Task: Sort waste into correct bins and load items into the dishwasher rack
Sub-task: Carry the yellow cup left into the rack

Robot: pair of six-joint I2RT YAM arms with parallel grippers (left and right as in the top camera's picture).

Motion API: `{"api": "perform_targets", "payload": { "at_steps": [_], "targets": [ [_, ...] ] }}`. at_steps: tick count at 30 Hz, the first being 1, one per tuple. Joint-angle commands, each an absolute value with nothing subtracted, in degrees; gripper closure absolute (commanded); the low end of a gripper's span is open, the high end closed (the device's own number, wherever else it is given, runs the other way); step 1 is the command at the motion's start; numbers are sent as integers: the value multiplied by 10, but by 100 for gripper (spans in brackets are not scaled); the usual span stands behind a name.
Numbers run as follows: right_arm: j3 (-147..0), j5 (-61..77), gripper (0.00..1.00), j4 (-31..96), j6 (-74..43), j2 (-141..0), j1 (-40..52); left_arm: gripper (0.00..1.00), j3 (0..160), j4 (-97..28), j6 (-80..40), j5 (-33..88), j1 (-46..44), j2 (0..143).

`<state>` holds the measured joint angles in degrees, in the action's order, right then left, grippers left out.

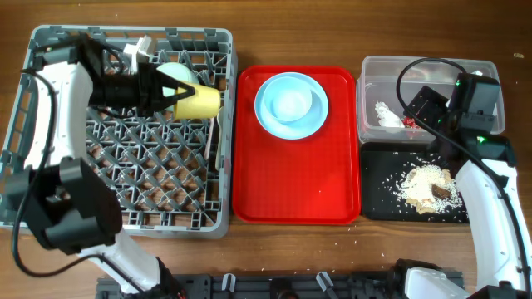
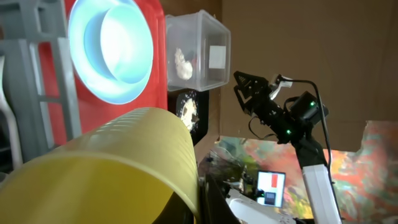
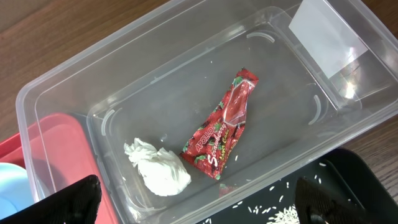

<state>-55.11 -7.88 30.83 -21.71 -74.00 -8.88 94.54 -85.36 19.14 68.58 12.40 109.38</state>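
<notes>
My left gripper (image 1: 170, 93) is shut on the small yellow cup (image 1: 199, 100), held on its side over the back of the grey dishwasher rack (image 1: 50, 218); the cup fills the lower left of the left wrist view (image 2: 106, 168). A white utensil (image 1: 140, 48) lies along the rack's right side. The light blue plate (image 1: 266, 118) with the pale bowl (image 1: 288, 101) on it sits on the red tray (image 1: 295, 199). My right gripper (image 3: 199, 202) is open and empty above the clear tub (image 3: 74, 87), which holds the red wrapper (image 3: 225, 127) and white napkin (image 3: 158, 169). Food scraps (image 1: 428, 187) lie in the black tray (image 1: 378, 203).
The red serving tray stands between the rack and the two bins. Rice grains are scattered across the black tray (image 3: 367, 180). The right arm's cable (image 1: 407, 71) loops over the tub. Bare wood table (image 1: 299, 33) runs along the back.
</notes>
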Motion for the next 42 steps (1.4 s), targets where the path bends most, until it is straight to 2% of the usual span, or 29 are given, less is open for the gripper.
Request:
{"api": "perform_targets", "payload": {
  "at_steps": [1,7,12,16,21,25,30,35,39,42],
  "targets": [
    [-562,-74,0,309,-211,-742,-91,96,926,-858,231,693,127,1122],
    [-562,-74,0,309,-211,-742,-91,96,825,-792,236,699,131,1129],
    [-562,-74,0,309,-211,-742,-91,96,813,-771,236,683,159,1129],
    [-562,-74,0,309,-211,-742,-91,96,793,-734,187,651,166,1129],
    [-562,-74,0,309,-211,-742,-91,96,765,-721,166,749,166,1129],
    [-562,-74,0,309,-211,-742,-91,96,762,-714,167,732,165,1129],
    [-562,-74,0,309,-211,-742,-91,96,717,-646,166,715,165,1129],
    [-562,-74,0,309,-211,-742,-91,92,694,-619,145,708,173,1129],
    [-562,-74,0,309,-211,-742,-91,92,695,-629,115,703,197,1127],
    [-562,-74,0,309,-211,-742,-91,86,698,-663,115,671,219,1121]
  ]
}}
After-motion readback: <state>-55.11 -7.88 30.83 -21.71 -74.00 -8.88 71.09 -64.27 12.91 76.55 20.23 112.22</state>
